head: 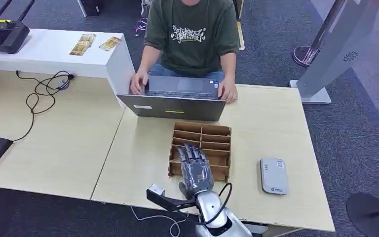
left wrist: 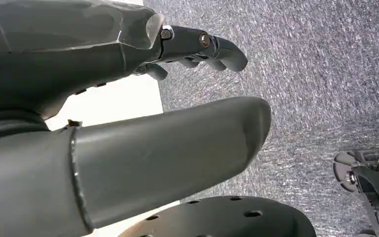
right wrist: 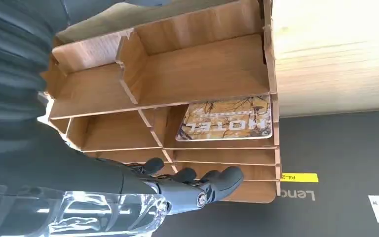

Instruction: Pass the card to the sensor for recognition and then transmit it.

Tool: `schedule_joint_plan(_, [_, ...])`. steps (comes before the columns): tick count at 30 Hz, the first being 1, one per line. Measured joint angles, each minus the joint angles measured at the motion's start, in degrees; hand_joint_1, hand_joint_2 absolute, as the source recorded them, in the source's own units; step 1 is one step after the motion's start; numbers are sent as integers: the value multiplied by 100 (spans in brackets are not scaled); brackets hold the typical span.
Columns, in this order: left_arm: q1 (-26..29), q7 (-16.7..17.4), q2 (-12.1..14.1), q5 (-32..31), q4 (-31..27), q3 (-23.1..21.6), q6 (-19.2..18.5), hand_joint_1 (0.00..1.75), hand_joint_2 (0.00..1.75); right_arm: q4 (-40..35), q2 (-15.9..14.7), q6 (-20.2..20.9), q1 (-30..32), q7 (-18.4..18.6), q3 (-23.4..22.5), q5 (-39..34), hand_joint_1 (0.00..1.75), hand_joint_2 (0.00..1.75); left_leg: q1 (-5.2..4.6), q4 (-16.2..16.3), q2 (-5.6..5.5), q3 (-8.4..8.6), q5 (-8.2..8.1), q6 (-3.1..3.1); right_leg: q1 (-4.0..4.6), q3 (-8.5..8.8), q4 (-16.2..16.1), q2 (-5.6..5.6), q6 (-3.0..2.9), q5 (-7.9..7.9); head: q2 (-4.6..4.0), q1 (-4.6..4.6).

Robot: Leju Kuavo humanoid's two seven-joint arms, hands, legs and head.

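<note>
Right wrist view shows the card [right wrist: 225, 118] lying flat in a slot of the wooden organizer [right wrist: 202, 64], with the right robot hand [right wrist: 192, 187] empty above it, fingers loosely apart. Reaching into so shallow a slot, I judge the fingers could catch a divider or slide the card deeper. The left robot hand [left wrist: 128, 98] hangs empty over carpet, fingers apart; the sensor [head: 273, 176] lies near the organizer on the surface [head: 271, 123].

The right hand [head: 196, 170] hovered over the wooden organizer [head: 201, 150], whose thin dividers split it into narrow slots. Just beyond, the laptop [head: 174, 104] and a person's hands [head: 138, 83] blocked the far side. To the right, bare bench [head: 269, 123] lay open up to the grey sensor [head: 273, 176].
</note>
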Motion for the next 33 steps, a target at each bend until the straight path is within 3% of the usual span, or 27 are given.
schedule_joint_plan(6, [-15,4,-11,-28,0,0,0,0,0,273,63,-291,-174,0,2,-55,0,175,0,0,-1,0,0,0,0,0,0,0,0,0,0,0])
schedule_joint_plan(33, [-65,46,-9,-74,0,0,-2,0,0,870,393,-295,-783,103,57,-127,0,175,0,0,-1,0,0,0,0,-2,0,0,0,0,0,0])
